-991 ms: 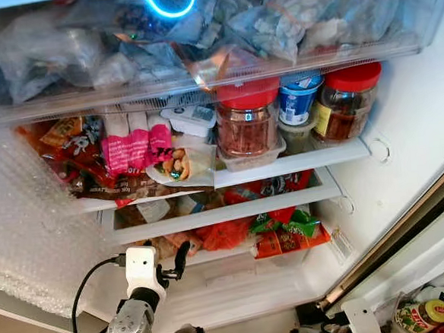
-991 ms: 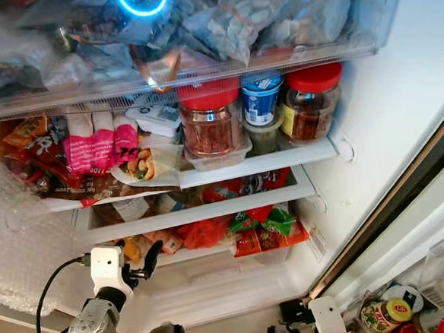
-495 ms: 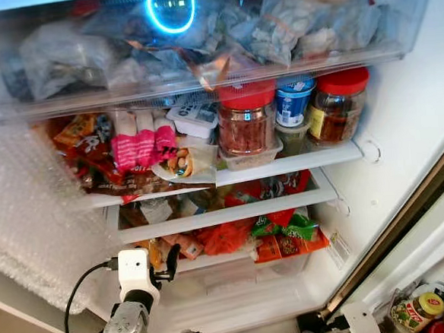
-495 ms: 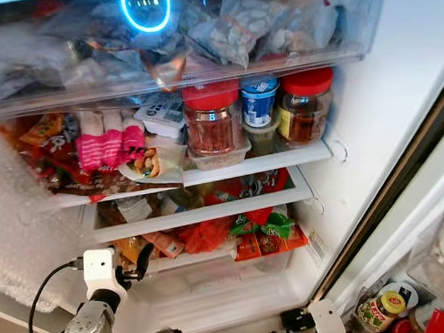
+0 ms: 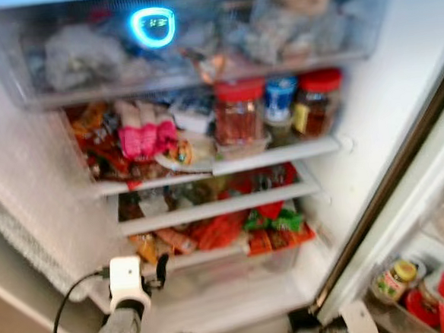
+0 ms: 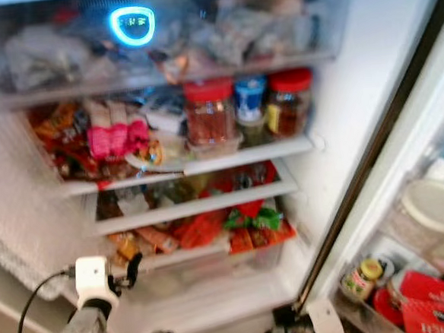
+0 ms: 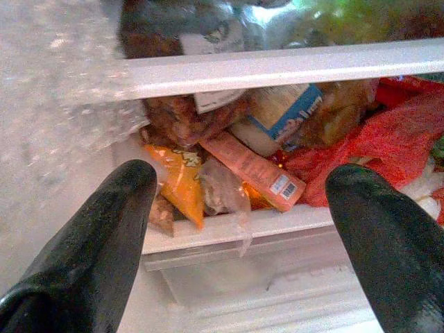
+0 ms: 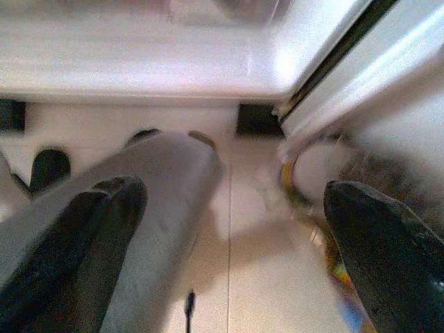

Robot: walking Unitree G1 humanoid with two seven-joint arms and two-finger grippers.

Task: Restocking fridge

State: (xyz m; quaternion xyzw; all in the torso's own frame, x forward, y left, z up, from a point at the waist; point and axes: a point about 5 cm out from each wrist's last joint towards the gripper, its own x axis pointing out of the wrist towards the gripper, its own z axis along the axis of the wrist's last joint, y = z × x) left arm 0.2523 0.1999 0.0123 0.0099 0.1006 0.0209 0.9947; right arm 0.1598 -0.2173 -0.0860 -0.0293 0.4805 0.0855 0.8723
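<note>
Standing open, the fridge (image 5: 371, 118) holds bags in its top drawer (image 5: 200, 76), three jars (image 5: 275, 113) on a shelf, and snack packets (image 7: 229, 166) below. The left gripper (image 7: 243, 229) is spread empty before them; the right gripper (image 8: 236, 243) is spread over the floor.

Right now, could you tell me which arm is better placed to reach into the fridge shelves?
Left: the left gripper is raised and open, facing the lower shelf. The right gripper hangs open near the floor.
</note>
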